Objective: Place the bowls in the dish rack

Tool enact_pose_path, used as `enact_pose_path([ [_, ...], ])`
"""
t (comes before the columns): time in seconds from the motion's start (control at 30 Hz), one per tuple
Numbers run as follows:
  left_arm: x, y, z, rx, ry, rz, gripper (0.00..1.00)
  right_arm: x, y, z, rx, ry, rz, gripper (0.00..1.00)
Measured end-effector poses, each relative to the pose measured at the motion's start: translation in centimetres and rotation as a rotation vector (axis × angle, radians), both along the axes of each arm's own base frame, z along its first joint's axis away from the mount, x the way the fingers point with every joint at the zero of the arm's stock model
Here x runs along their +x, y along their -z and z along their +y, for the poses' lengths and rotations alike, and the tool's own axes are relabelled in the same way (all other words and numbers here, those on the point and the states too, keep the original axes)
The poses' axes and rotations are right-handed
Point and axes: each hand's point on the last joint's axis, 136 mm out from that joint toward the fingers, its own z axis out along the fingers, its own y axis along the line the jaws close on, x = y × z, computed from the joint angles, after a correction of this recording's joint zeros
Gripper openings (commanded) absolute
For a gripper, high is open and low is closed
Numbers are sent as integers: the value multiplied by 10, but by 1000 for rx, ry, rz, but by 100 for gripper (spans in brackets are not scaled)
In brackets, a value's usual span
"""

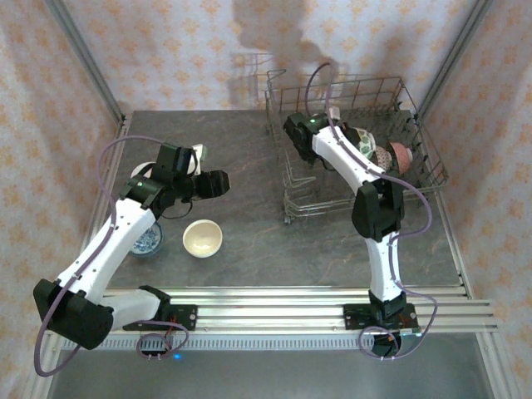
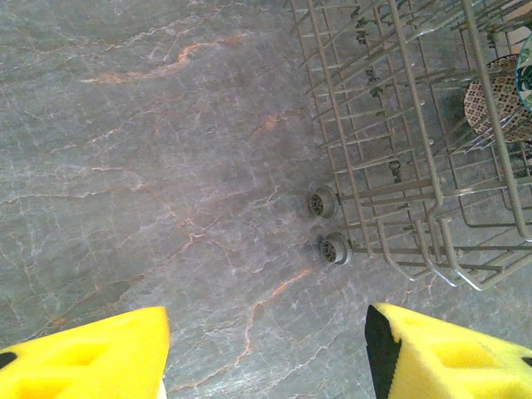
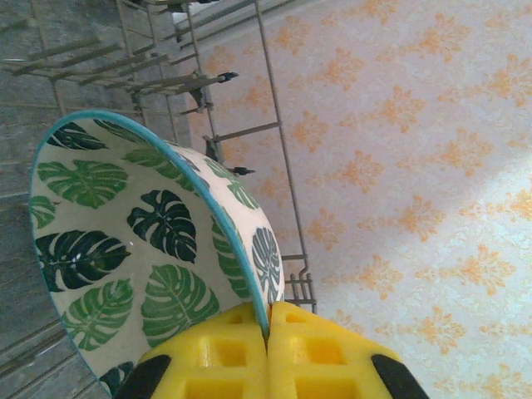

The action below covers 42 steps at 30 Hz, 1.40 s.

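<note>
Pinching the rim of a green leaf-patterned bowl (image 3: 125,249), the right gripper (image 3: 268,320) has its yellow pads closed tight, one inside the wall and one outside. The bowl hangs tilted on edge to the left of those jaws, with the dish rack (image 3: 274,141) wires just beyond it.

The left gripper (image 2: 266,353) hovers with its jaws apart and nothing between them except the bare grey table (image 2: 166,166). Ahead and to the right of those jaws is the rack's corner, with two small wheels (image 2: 328,224). Farther along, a brown patterned bowl (image 2: 495,100) stands among the tines.

From above, a cream bowl (image 1: 202,238) sits on the table near the left gripper, on its near side. A blue-and-white bowl (image 1: 148,242) lies partly under that arm. Behind the wrist is what looks like a white bowl (image 1: 196,153), mostly hidden.
</note>
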Motion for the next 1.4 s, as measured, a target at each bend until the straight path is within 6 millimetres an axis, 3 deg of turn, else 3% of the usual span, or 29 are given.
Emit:
enact_pose_path([
  [0.43, 7, 9, -15, -56, 32, 43, 65, -2, -7, -20, -79, 37, 28, 0],
  [1.4, 8, 20, -20, -77, 48, 64, 65, 4, 34, -1, -197, 7, 118, 0],
])
